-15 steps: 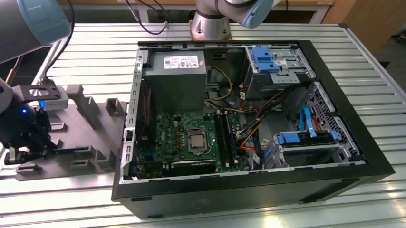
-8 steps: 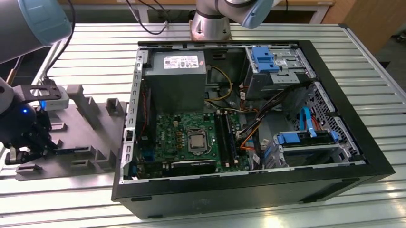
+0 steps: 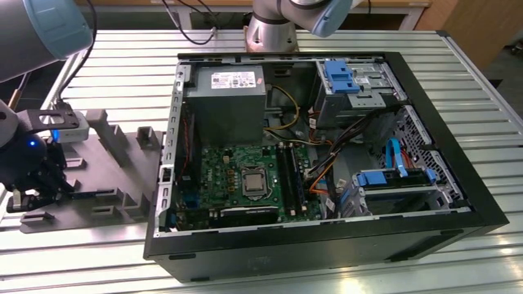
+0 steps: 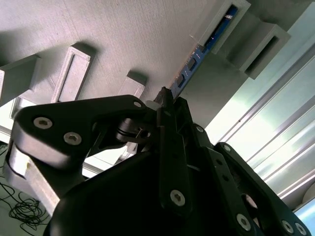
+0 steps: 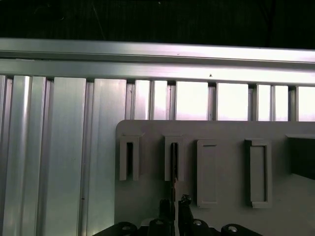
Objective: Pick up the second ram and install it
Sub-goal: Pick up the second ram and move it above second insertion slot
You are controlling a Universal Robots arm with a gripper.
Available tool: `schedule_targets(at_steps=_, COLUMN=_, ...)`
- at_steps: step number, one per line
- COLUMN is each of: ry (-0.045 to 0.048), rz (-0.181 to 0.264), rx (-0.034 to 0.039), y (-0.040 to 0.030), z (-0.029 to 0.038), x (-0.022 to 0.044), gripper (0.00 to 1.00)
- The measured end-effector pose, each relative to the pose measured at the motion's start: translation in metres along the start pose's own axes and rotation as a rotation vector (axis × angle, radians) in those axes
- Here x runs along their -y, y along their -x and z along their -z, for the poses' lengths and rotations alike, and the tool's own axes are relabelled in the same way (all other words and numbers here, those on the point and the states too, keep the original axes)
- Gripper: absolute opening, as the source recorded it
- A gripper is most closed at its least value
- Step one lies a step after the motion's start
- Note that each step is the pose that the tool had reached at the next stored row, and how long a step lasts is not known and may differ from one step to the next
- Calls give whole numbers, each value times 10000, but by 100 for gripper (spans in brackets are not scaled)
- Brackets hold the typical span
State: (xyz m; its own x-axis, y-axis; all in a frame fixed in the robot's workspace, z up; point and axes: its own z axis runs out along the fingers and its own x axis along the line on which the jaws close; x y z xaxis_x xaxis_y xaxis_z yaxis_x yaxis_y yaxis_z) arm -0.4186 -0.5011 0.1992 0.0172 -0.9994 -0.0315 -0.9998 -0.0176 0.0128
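One second ram (image 4: 197,55) upright in gray fixture (image 4: 123,34), tool (image 4: 165,97) clamped on its end.

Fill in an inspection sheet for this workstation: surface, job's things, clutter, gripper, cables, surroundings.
Surface: slatted metal table, carrying a gray fixture and an open computer case.
Job's things: second ram stands on edge in a fixture slot; motherboard lies inside the case.
Clutter: nothing seen.
Gripper: gripper is at one end of the ram, over the fixture.
Cables: black cables on the table beyond the case; coloured wires inside it.
Surroundings: arm base beyond the case.
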Motion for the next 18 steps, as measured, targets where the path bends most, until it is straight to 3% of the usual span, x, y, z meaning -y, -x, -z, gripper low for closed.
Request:
schedule_targets(at_steps=3, ry=-1, rz=0, rx=1, y=0, z=-1, x=0, gripper=20)
schedule_targets(at_steps=4, ry=0, rz=0, rx=0, y=0, z=-1, x=0, gripper=13)
schedule_targets(at_steps=6, ry=0, rz=0, rx=0, y=0, z=-2, x=0, gripper=11)
schedule_targets(at_steps=18, ry=0, rz=0, rx=0, y=0, z=-6, x=0, gripper=11)
